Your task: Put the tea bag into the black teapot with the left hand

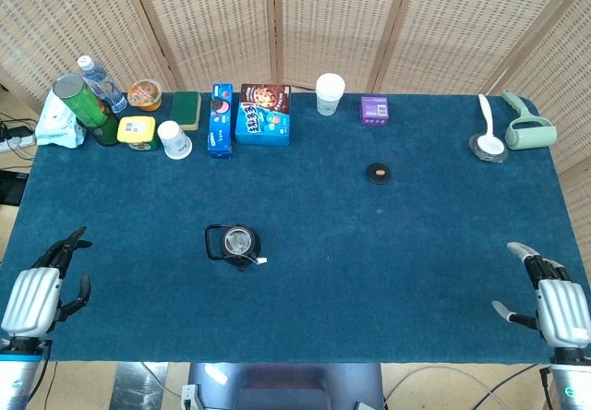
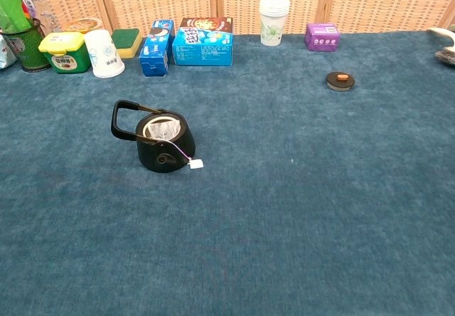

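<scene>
The left robot hand (image 1: 35,292) hangs at the near-left corner of the bench (image 1: 416,244), empty, its fingers apart and slightly curled. The right robot hand (image 1: 554,301) sits at the near-right corner, likewise empty with fingers spread. Neither shows in the chest view.

Well apart from both, in the left-middle of the blue cloth, stands the black teapot (image 2: 163,139), upright, lid off, its handle (image 2: 122,119) pointing left. The tea bag (image 2: 162,129) lies inside its open mouth; a thin string runs over the rim to a small white tag (image 2: 196,164) resting on the cloth just beside the pot.

Further right lies a round black lid (image 2: 340,80) with an orange knob. Along the far edge stand a blue cookie box (image 2: 203,41), a white paper cup (image 2: 274,20) and a purple box (image 2: 321,36).
</scene>
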`<action>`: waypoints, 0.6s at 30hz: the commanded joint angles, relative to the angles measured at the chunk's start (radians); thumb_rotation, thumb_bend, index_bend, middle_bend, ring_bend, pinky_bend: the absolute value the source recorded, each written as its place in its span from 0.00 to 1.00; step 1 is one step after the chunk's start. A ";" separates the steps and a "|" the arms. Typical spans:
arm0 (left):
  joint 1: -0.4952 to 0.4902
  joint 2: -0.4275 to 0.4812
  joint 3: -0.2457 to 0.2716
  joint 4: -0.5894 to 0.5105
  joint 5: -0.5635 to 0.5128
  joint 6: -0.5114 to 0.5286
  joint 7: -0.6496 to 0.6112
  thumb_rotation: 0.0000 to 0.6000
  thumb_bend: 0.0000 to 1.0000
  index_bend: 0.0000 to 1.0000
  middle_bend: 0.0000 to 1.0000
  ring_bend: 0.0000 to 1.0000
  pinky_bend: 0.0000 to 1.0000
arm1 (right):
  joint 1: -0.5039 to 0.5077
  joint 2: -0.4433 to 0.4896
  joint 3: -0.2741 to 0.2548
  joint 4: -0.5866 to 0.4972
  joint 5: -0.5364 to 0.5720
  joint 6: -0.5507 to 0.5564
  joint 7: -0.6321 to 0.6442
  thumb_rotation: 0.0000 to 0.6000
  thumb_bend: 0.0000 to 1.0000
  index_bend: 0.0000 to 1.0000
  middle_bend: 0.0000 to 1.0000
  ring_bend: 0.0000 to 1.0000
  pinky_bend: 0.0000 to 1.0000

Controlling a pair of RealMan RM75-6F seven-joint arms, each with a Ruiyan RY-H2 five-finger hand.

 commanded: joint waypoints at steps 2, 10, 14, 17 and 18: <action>0.010 0.003 -0.010 -0.002 0.003 -0.011 0.003 1.00 0.64 0.00 0.24 0.16 0.28 | 0.005 0.003 0.001 -0.003 0.005 -0.010 0.000 1.00 0.10 0.18 0.22 0.30 0.23; 0.031 0.008 -0.045 0.000 0.010 -0.051 0.001 1.00 0.65 0.00 0.24 0.16 0.28 | 0.011 0.000 -0.002 -0.005 0.006 -0.015 -0.007 1.00 0.10 0.18 0.22 0.30 0.23; 0.038 0.009 -0.060 0.003 0.017 -0.067 0.000 1.00 0.65 0.00 0.24 0.16 0.28 | 0.010 0.003 -0.003 -0.012 0.010 -0.017 -0.011 1.00 0.10 0.18 0.22 0.30 0.23; 0.041 0.011 -0.070 0.000 0.030 -0.079 0.004 1.00 0.65 0.00 0.24 0.16 0.28 | 0.001 0.006 -0.007 -0.012 0.012 -0.006 -0.007 1.00 0.10 0.18 0.22 0.30 0.23; 0.043 0.012 -0.073 -0.002 0.032 -0.081 0.006 1.00 0.65 0.00 0.24 0.16 0.27 | 0.000 0.006 -0.008 -0.010 0.012 -0.005 -0.005 1.00 0.10 0.18 0.22 0.30 0.23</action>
